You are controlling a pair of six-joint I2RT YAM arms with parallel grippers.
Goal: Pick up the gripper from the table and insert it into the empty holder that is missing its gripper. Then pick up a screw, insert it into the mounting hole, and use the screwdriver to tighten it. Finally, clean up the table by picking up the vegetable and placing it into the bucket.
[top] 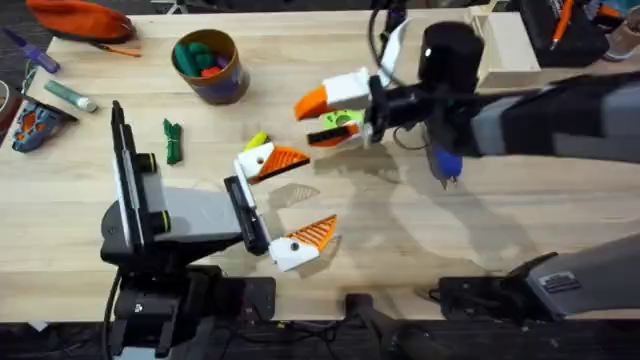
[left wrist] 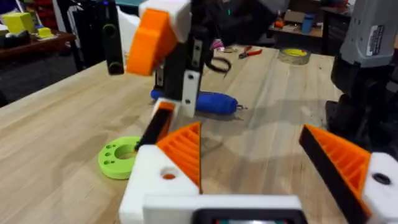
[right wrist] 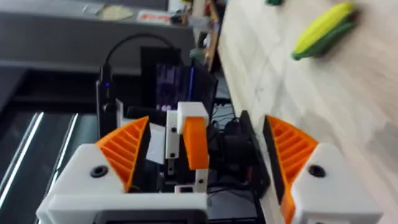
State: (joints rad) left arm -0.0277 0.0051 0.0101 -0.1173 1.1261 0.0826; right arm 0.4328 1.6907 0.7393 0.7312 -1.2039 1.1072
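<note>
My right gripper [top: 322, 118] reaches in from the right, turned on its side and open, one orange finger above the other, just over a green disc [top: 342, 120] [left wrist: 118, 158]. My left gripper [top: 320, 190] [left wrist: 250, 130] faces it, wide open and holding nothing. Behind the right gripper the blue screwdriver [top: 445, 163] [left wrist: 205, 102] lies on the table. The vegetable, a yellow corn cob [top: 255, 140] [right wrist: 323, 28], lies beside the left gripper's far finger. At the back left stands the bucket [top: 210, 65]. I cannot tell the holder or a loose gripper from the arms' own white mounts and orange fingers.
A green toy vegetable [top: 173, 140] lies left of the corn. An orange pouch [top: 80, 18], a marker [top: 70, 95] and small items sit at the far left. A wooden box [top: 510, 45] stands at the back right. Bare tabletop [top: 450, 235] lies front right.
</note>
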